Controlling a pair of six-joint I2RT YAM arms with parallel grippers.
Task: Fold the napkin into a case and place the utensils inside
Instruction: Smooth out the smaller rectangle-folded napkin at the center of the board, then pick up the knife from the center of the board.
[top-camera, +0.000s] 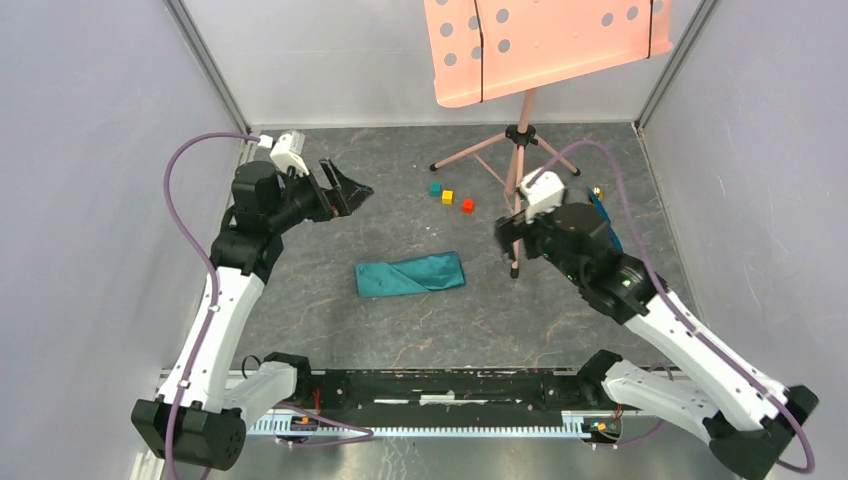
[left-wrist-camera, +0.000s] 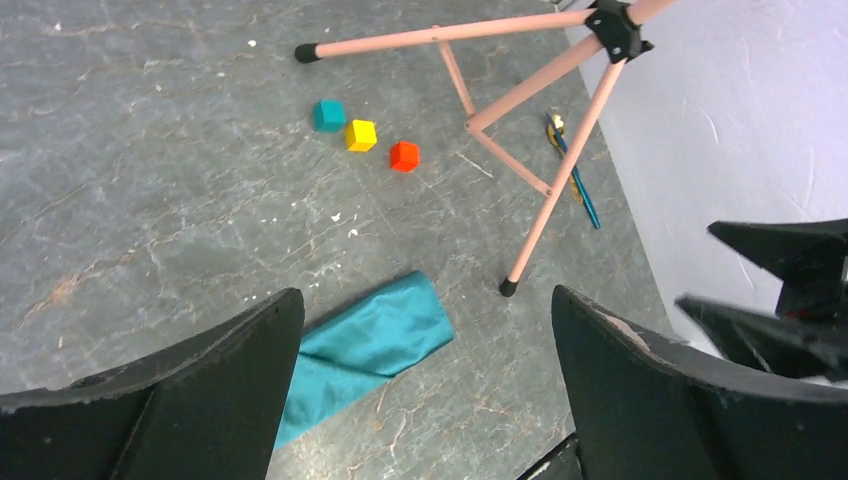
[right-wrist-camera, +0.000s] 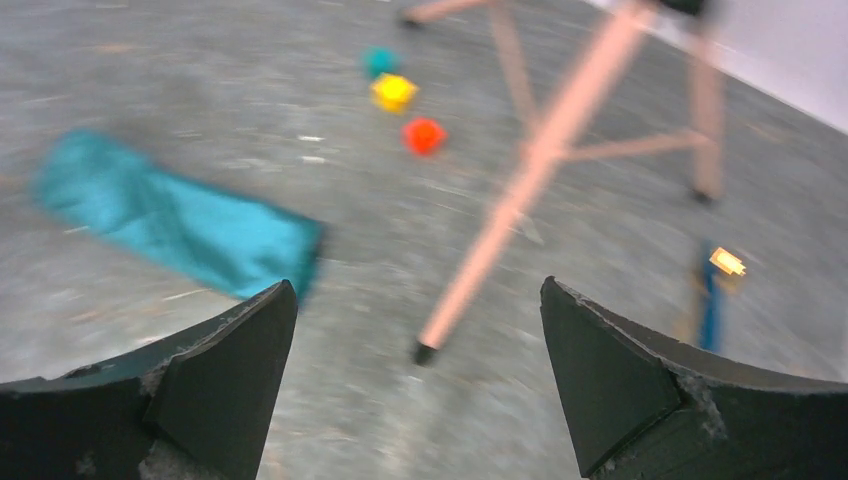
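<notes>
At the middle of the grey table (top-camera: 300, 330) lies the case (top-camera: 410, 274), the teal-green cloth folded into a slim strip. It runs left to right, its right end a little farther back than its left. It lies flat on the surface, and neither arm touches it.

Well to the right, close to the right wall, the utensils (top-camera: 603, 215) lie on the table outside the case. The thin blue piece and the one with the golden bowl lie close together, just beside one leg of the pink music stand (top-camera: 520, 135). The right arm's wrist hangs over the table next to them.

Beyond the case, toward the far side, three small cubes (top-camera: 448, 196) sit in a short row: teal, yellow, then red. They lie near the stand's legs.

Over the far left of the table, the left gripper (left-wrist-camera: 425, 295) is raised off the surface and points to the right. Its jaws are spread wide with nothing between them. The right gripper (right-wrist-camera: 416, 284) hangs to the right of the case, also spread wide and holding nothing. Its wrist view is blurred, but the strip, the cubes and a stand leg can be made out past the fingers.
</notes>
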